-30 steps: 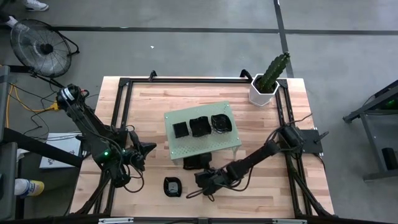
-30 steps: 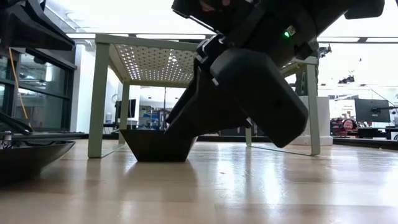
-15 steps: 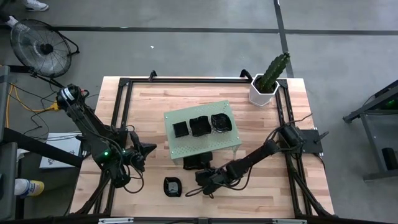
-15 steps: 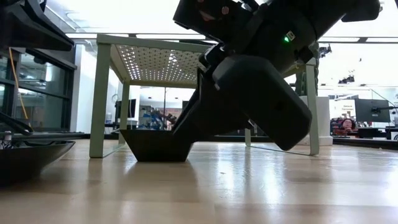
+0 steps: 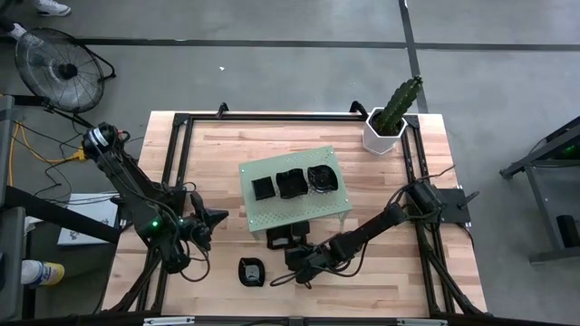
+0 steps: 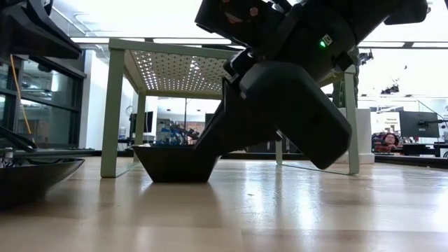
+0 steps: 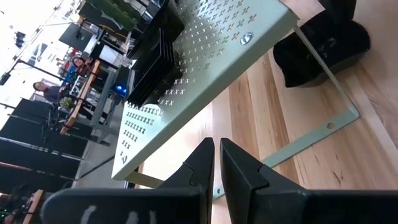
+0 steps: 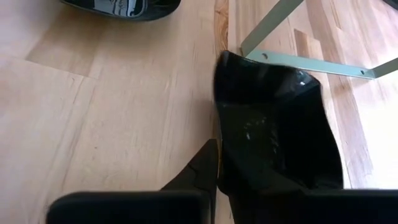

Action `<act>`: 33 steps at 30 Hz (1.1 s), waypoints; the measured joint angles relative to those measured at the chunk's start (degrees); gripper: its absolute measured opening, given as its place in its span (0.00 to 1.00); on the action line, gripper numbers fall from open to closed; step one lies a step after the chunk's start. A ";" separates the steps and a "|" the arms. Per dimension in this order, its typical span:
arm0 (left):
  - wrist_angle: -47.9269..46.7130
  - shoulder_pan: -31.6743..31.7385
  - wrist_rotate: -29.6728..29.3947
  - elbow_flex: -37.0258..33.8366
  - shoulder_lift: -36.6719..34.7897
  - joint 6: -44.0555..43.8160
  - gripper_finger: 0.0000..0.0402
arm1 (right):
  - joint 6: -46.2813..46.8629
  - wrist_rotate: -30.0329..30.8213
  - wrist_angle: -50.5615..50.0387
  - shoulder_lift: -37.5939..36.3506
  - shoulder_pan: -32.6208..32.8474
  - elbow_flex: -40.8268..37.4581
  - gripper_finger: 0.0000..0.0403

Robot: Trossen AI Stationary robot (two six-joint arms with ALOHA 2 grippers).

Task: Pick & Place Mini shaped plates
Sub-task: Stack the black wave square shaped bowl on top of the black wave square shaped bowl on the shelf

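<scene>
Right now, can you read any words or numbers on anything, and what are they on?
None can be read.
Green perforated board: only punched holes, no words.
Black dishes on the board: plain.
Square black dish gripped by the right gripper: plain and glossy.
White plant pot: no label visible.
Left gripper: pale smudges on its body, too blurred to read.
Screens in the room behind: too small to read.

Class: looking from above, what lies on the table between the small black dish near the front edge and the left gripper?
Only bare wooden table separates the small black dish from the left gripper, per the high view.
</scene>
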 joint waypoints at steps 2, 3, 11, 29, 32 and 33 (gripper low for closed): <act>0.03 0.00 0.03 0.00 0.44 0.00 0.06 | -0.01 0.00 0.04 0.00 0.02 0.00 0.03; 0.03 0.00 0.06 0.00 0.72 0.00 0.06 | -0.04 0.02 0.04 0.00 0.02 0.00 0.02; 0.43 0.00 0.07 0.00 2.32 0.00 0.06 | -0.04 1.42 0.02 0.00 1.33 -0.02 0.01; 1.69 0.00 -0.10 0.02 2.32 -0.02 0.06 | 6.35 1.92 -0.92 -0.44 9.09 1.12 0.00; 2.31 0.00 -0.13 0.02 2.32 0.02 0.06 | 6.13 2.16 -3.91 -0.46 10.09 4.25 0.01; 2.59 0.00 -0.12 0.02 2.32 0.14 0.06 | 6.00 2.13 -6.16 -0.45 10.36 5.82 0.01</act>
